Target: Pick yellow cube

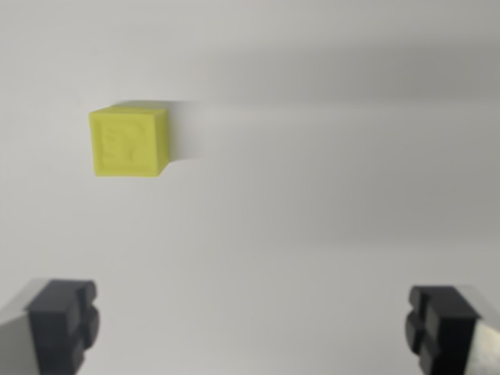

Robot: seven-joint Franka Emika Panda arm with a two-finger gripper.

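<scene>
**Wrist view: open gripper over a white surface**

A plain white surface (312, 195) fills the frame. The gripper (254, 328) shows two black fingertips (62, 324) at the bottom corners, spread wide and holding nothing. The yellow cube (129, 143) rests on the surface at upper left, well apart from both fingertips, casting a soft shadow rightward.

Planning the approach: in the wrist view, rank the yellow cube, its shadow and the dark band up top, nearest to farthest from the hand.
1. yellow cube and its shadow, upper left, touching: too close to call.
2. dark band, along the top.
</scene>
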